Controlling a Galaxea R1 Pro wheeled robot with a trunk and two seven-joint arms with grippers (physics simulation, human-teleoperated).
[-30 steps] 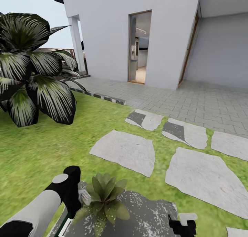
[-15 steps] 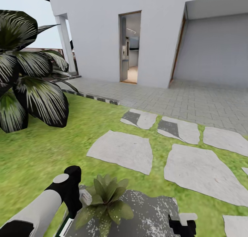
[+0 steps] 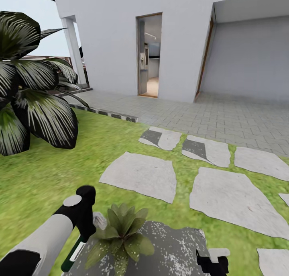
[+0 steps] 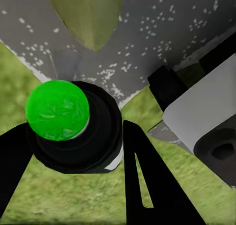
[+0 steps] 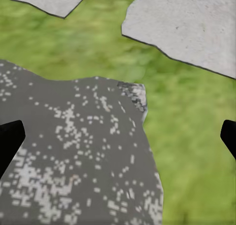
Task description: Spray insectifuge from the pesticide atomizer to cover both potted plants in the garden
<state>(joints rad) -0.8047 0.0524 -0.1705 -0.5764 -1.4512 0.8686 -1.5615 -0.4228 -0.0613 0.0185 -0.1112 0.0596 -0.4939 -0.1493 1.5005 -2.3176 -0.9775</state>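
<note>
At about seven o'clock in the head view, the left gripper (image 3: 82, 238) has its fingers clamped on the pesticide atomizer (image 3: 74, 252), a dark green bottle with a white label hanging below the hand; the left wrist view looks along the bottle (image 4: 73, 126) between the black fingers (image 4: 145, 181). Just beside it, at six o'clock, a potted plant (image 3: 120, 236) sits on a speckled grey stone (image 3: 176, 248). The right gripper (image 3: 212, 264) hangs at five o'clock with its fingers (image 5: 10, 139) spread apart over the stone. A large striped shrub (image 3: 28, 83) stands at ten o'clock on the lawn (image 3: 44, 175).
</note>
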